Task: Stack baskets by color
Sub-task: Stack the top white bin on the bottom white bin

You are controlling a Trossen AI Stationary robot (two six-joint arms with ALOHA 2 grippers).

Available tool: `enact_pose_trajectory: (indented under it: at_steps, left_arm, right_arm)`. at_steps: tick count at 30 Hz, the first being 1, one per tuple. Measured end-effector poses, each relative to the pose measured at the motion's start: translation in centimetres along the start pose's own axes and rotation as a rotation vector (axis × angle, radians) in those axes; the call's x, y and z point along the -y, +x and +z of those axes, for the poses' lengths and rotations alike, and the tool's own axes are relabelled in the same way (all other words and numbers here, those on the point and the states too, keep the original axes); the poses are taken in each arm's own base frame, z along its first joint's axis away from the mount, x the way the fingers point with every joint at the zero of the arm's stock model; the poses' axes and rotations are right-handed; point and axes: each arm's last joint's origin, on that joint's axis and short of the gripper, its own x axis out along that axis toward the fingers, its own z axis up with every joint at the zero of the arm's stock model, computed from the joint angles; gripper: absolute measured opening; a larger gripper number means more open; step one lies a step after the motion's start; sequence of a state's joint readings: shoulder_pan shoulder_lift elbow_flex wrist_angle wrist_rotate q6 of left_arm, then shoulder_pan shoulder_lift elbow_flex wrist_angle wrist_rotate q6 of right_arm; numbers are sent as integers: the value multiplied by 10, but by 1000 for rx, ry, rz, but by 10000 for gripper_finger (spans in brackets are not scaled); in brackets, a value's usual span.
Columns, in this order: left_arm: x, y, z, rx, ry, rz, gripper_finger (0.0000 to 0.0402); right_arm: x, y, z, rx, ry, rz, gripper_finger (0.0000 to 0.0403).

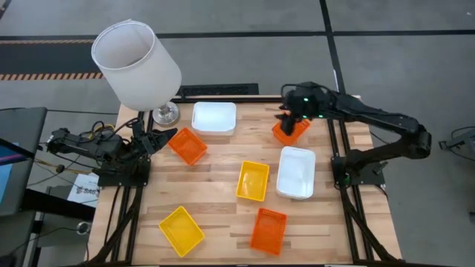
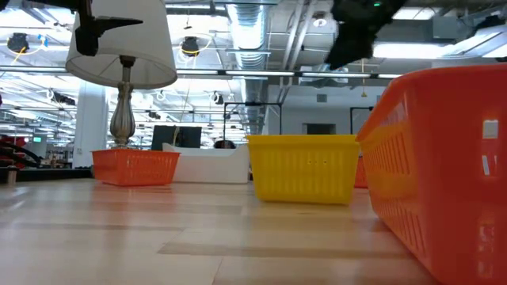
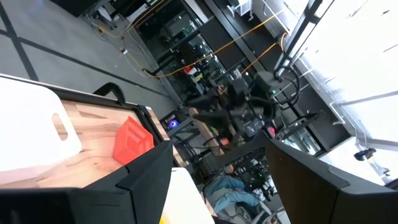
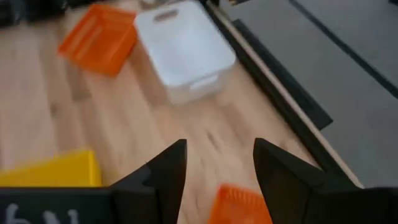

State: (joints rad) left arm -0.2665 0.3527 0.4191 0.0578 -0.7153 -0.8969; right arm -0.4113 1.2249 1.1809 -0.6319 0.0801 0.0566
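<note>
Seven baskets show on the wooden table. A white basket (image 1: 214,117) sits at the far edge, with an orange basket (image 1: 187,145) to its left. Another orange basket (image 1: 291,133) lies at the far right, and my right gripper (image 1: 289,121) hangs open above it, touching nothing; the right wrist view shows this basket (image 4: 239,204) below the fingers. A white basket (image 1: 296,172) and a yellow basket (image 1: 252,180) rest mid-table. A yellow basket (image 1: 180,230) and an orange basket (image 1: 268,230) lie near the front. My left gripper (image 1: 165,138) waits open at the left edge.
A large white lamp (image 1: 136,63) stands at the table's far left corner on a metal foot (image 1: 165,113), close to my left arm. Bare wood lies between the baskets at mid-table (image 1: 223,159). A dark strip (image 1: 219,90) runs along the far edge.
</note>
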Motion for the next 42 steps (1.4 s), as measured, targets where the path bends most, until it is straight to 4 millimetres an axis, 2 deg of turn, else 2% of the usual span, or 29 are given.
enact_pose_trajectory:
  at_steps: [10,17,22,32,42]
  left_arm:
    - [1,0,-1,-22,12,-18,247]
    - [0,0,-1,-25,16,-14,247]
    - [0,0,-1,-26,17,-14,247]
    - [-1,0,-3,-54,28,-18,247]
    - [-2,0,-3,-60,33,-14,247]
  right_arm:
    - [-10,85,37,-64,121,-90,209]
    - [-15,139,50,-109,220,-140,213]
    - [-18,173,55,-128,297,-153,229]
    - [-29,228,39,-233,338,-169,235]
    - [-34,260,13,-352,402,-134,233]
